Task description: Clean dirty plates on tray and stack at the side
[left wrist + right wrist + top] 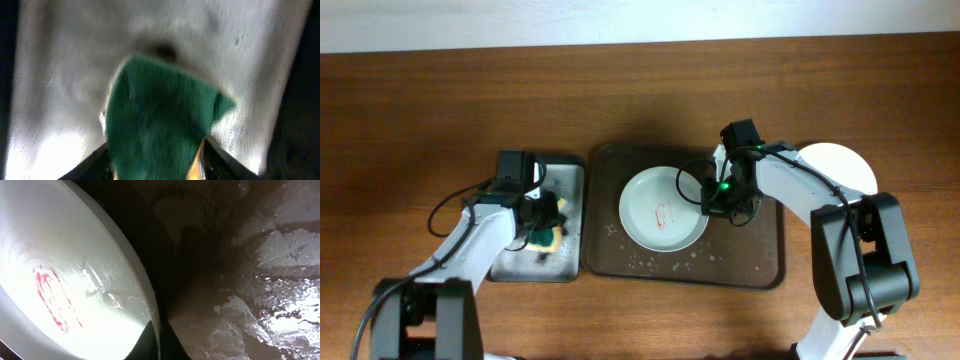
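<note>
Looks like a robotics lab: 2 robot arms at a wooden table

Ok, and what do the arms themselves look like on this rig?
The left arm and right arm have white link shells, black joints and black wrist camera blocks. Thin black cables loop loosely beside each forearm. A small green light glows at the right wrist.
</note>
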{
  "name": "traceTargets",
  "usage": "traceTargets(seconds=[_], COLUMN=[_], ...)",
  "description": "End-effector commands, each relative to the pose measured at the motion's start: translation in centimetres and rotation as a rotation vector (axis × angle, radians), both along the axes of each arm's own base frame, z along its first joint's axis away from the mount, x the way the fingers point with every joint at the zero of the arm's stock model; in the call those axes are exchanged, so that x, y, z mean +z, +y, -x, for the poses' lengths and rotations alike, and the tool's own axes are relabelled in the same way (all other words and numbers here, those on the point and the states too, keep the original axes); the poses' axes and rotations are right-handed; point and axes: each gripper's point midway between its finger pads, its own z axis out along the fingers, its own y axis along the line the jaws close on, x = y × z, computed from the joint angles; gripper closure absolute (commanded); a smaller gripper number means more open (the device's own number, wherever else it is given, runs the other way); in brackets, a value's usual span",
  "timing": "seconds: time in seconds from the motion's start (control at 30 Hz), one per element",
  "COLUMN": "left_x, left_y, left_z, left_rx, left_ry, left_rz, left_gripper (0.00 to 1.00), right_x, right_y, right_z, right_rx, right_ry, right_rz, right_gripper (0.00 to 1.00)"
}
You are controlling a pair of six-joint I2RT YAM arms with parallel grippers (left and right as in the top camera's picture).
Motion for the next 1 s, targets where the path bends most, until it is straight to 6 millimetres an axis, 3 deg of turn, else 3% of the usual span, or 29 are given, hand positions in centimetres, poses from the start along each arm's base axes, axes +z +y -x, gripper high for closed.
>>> traceTargets(seconds=[0.0,0.03,0.07,0.17,0.23,0.27,0.33,0.4,0.47,0.5,0.57,0.6,0.67,0.97], left_x=[-2.8,-2.5,-2.2,1.3,1.8,1.3,0.7,0.1,-0.1,0.0,0.4,1.2,4.9,18.1], left_y=[-0.1,-0.1,-0.1,-0.2,-0.1,0.0,0.0,-0.1,-0.3,-0.4,-0.4,-0.5,-0.6,1.7], left_z=[0.0,-0.4,-0.8,-2.5,-1.3,0.2,1.7,2.4,2.4,2.3,1.5,0.7,-1.4,-5.1], left_rx=[0.006,0.006,0.006,-0.002,-0.001,0.000,-0.001,-0.004,-0.010,-0.013,-0.012,-0.013,-0.014,-0.026], left_ry=[0.036,0.019,0.004,-0.085,-0.053,0.012,0.074,0.092,0.093,0.087,0.061,0.034,-0.079,-0.578], left_rz=[0.012,0.013,0.014,0.018,0.016,0.011,0.009,0.017,0.017,0.017,0.018,0.020,0.028,-0.128], left_gripper=[0.55,0.82,1.00,1.00,0.43,0.35,0.34,0.47,0.95,1.00,1.00,1.00,1.00,1.00], right_x=[-0.6,-0.6,-0.6,-0.6,-0.6,-0.6,-0.6,-0.6,-0.6,-0.6,-0.6,-0.6,-0.6,-0.6], right_y=[-0.1,-0.1,-0.1,-0.1,-0.1,-0.1,-0.1,-0.1,-0.1,-0.1,-0.1,-0.1,-0.1,-0.1], right_z=[0.6,0.6,0.7,0.7,0.7,0.6,0.6,0.7,0.7,0.7,0.8,0.8,0.8,0.7], right_rx=[0.004,0.004,0.004,0.004,0.004,0.004,0.004,0.004,0.004,0.004,0.004,0.004,0.004,0.008], right_ry=[0.024,0.024,0.024,0.024,0.024,0.024,0.024,0.024,0.024,0.026,0.029,0.031,0.031,0.024], right_rz=[0.031,0.031,0.031,0.031,0.031,0.031,0.031,0.031,0.031,0.032,0.033,0.033,0.033,0.032], right_gripper=[0.96,0.96,0.96,0.96,0.96,0.96,0.96,0.96,0.96,0.96,0.96,0.96,0.96,0.96])
